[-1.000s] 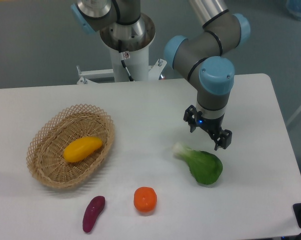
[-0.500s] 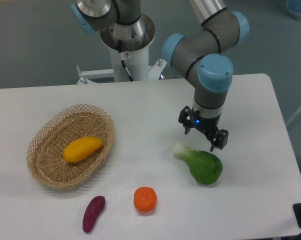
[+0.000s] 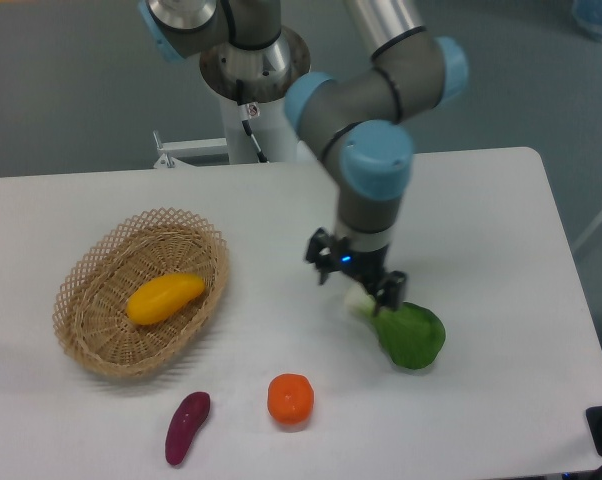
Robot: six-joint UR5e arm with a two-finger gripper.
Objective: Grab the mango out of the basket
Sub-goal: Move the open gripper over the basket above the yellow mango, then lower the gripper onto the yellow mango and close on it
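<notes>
Nothing of the job itself is done yet — the mango [image 3: 165,298] lies on its side in the middle of the basket [image 3: 91,268], untouched, with nothing near it. Everything is left: getting over the basket, coming down, closing on the fruit and lifting it clear.

The gripper [image 3: 355,277] hangs over the white table [image 3: 501,220], right of centre, its fingers spread apart and holding nothing. It sits over the pale stem end of the green leafy vegetable [image 3: 409,334], and from here I cannot tell whether the right-hand finger brushes it.

From the gripper the mango is well off to the camera's left and a touch nearer the front edge, with a bare stretch of table and the basket's lattice rim in between. The orange fruit [image 3: 290,398] and the purple sweet potato [image 3: 187,427] lie along the front of the table — outside the basket, and out of the way, I'd judge.
</notes>
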